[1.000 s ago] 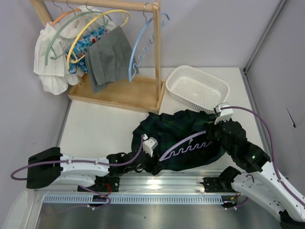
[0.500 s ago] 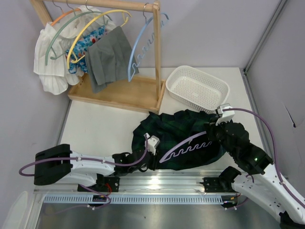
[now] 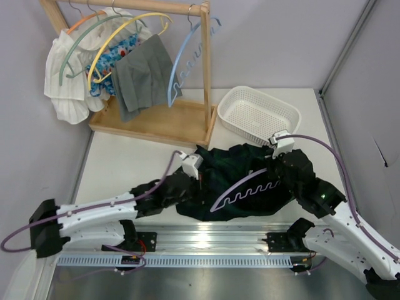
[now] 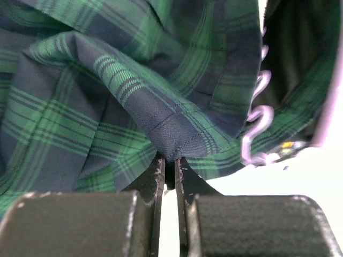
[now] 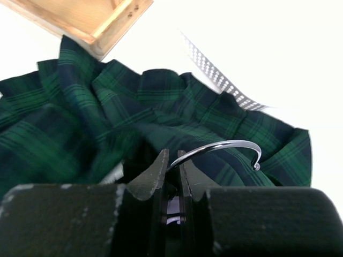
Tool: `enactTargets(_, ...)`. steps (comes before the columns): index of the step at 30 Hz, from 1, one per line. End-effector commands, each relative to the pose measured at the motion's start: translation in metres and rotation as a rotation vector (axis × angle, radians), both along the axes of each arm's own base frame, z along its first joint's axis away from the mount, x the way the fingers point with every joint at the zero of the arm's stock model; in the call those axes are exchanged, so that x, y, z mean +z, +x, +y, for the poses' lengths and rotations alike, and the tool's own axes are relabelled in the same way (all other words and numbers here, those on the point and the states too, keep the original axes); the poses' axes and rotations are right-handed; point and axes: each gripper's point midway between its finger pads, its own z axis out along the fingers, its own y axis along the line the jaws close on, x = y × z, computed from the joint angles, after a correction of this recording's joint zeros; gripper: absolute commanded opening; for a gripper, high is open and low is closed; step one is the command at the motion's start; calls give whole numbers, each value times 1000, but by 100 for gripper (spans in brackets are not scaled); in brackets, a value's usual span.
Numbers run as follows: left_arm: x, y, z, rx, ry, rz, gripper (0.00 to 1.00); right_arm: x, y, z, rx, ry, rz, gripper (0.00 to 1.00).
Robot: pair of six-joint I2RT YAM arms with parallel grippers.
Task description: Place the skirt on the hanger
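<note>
The dark green and navy plaid skirt (image 3: 234,172) lies crumpled on the table in front of the arms. Across it lies the lavender hanger (image 3: 250,185), wavy bar toward the near edge. My left gripper (image 3: 192,177) is at the skirt's left edge, and in the left wrist view it (image 4: 170,160) is shut on a raised fold of the skirt (image 4: 161,118), with the hanger's wavy bar (image 4: 256,119) behind. My right gripper (image 3: 275,167) is at the skirt's right side, and in the right wrist view it (image 5: 173,160) is shut on the hanger's metal hook (image 5: 225,145).
A wooden rack (image 3: 156,122) stands at the back left, carrying a light blue hanger (image 3: 186,62), a yellow hanger (image 3: 128,31), a grey garment (image 3: 140,75) and a white ruffled garment (image 3: 65,81). A white basket (image 3: 258,115) sits behind the skirt, on the right.
My left arm has swung away from the near edge to the skirt's left edge, and its jaws have closed on a fold. The right gripper and hanger shifted slightly left.
</note>
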Motion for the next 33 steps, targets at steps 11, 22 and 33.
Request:
enactTargets(11,86,-10,45,-157,42,273,0,112,58,-19,-313,115,-371,0)
enactTargets(22,109,4,68,-112,-44,343,1,132,76,-27,-428,52,-452,0)
enactTargets(33,172,17,59,-117,-116,292,1,117,74,25,-318,-71,-511,0)
